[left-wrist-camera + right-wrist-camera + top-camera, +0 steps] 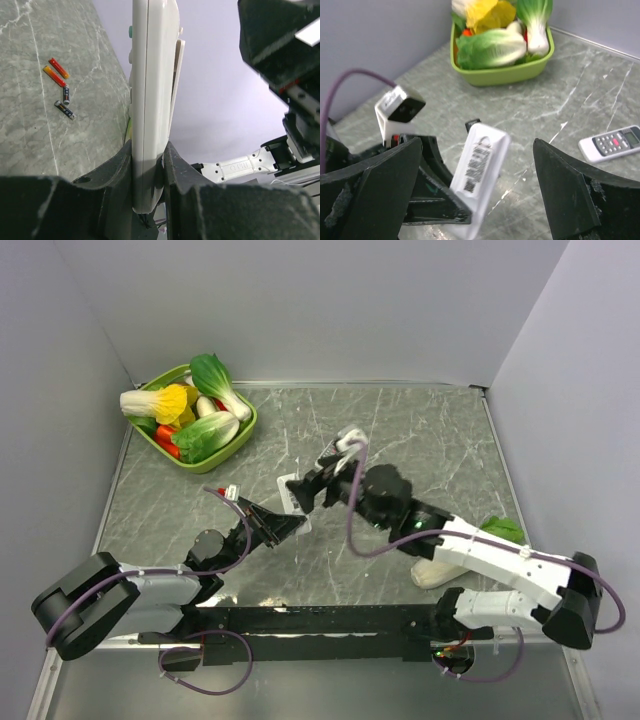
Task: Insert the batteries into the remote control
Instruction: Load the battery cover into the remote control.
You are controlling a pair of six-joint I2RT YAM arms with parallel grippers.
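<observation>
Left pincer (148, 150) clenched on one end of the white remote control (150, 75), holding it roughly level above the worktop (40, 140). Its labelled back is turned toward my right pincer (478, 142), which hangs spread wide and empty, I judge so it can reach the battery bay. Batteries (65, 93) lie loose on the worktop, well apart from the remote, none picked up yet.

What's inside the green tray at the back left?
The green tray holds leafy vegetables: bok choy, lettuce, a yellow-tipped cabbage. They cover its floor, so anything beneath is hidden.
</observation>
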